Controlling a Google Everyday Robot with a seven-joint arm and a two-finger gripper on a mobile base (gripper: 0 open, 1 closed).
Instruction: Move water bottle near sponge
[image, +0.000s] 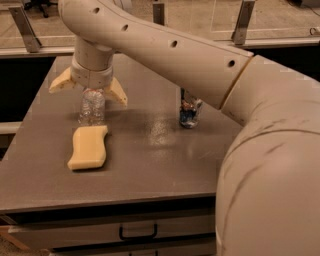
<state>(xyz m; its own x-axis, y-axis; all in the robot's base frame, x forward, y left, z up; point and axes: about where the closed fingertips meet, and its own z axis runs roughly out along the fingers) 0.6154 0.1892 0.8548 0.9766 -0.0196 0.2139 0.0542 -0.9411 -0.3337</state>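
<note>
Gripper (88, 94) near table's (165, 160) left edge, fingers spread wide, gripping nothing, bottle (91, 107) upright beneath, just behind sponge (88, 146), can (190, 113) mid-table

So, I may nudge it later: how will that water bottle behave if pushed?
The water bottle stands upright, narrow and seemingly empty, so probably light and apt to tip. Its crinkled walls likely dent under a squeeze. Lying down, it would probably roll on the flat table. The gripper hangs open just above it.
</note>
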